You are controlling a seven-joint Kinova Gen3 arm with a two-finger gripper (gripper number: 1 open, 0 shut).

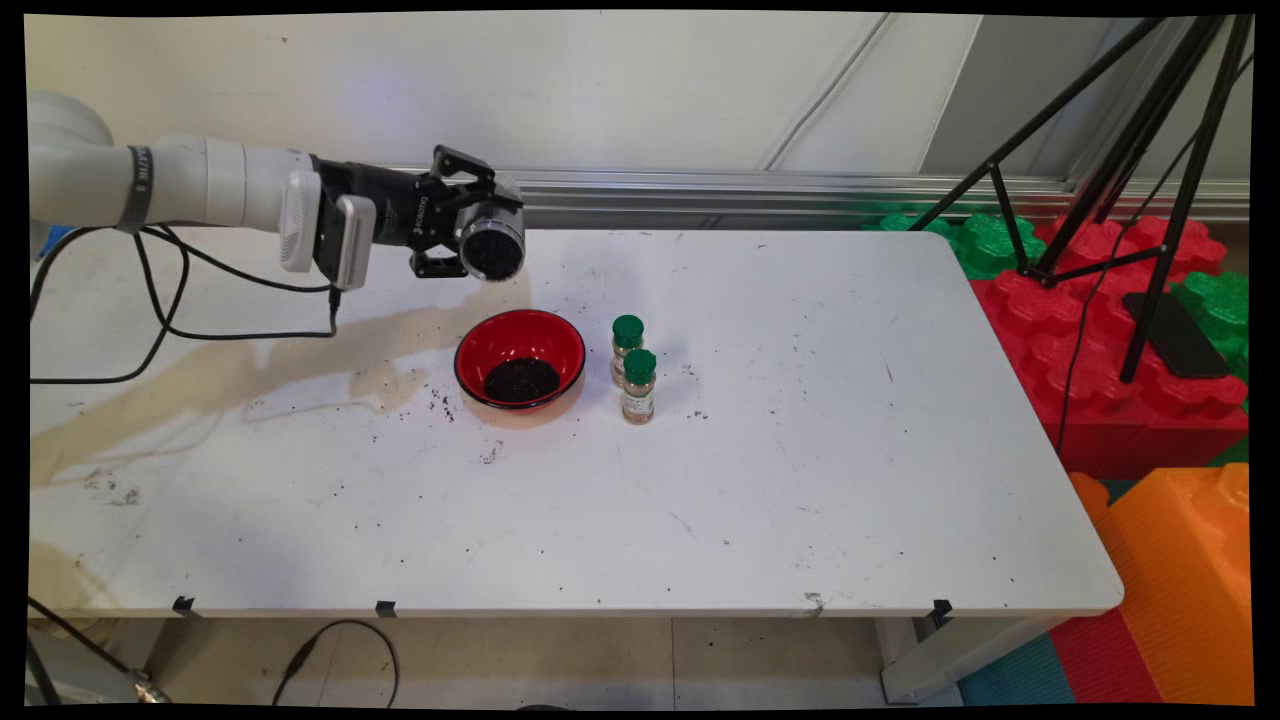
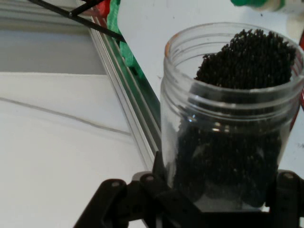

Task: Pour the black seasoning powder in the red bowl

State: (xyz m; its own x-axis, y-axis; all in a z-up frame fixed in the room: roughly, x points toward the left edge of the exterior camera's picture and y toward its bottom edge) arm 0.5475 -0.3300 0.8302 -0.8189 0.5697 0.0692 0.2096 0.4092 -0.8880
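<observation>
The jaws of the gripper (image 1: 470, 238) are clenched on a clear plastic jar (image 1: 492, 243) of small black seeds, held on its side above the counter's (image 1: 800, 480) far left part, its open mouth turned toward the near edge. In the hand view the jar (image 2: 232, 118) stands between the black linkage, lidless, the seeds heaped to its threaded rim. White lettering runs along the gripper's body but cannot be read.

Just nearer on the counter sits a red bowl (image 1: 520, 358) with a black rim, a dark mound of the same seeds at its bottom. Right of the bowl, two small spice bottles (image 1: 633, 370) with green caps stand upright, touching; the label print is too small to read. Black specks lie scattered around the bowl.
</observation>
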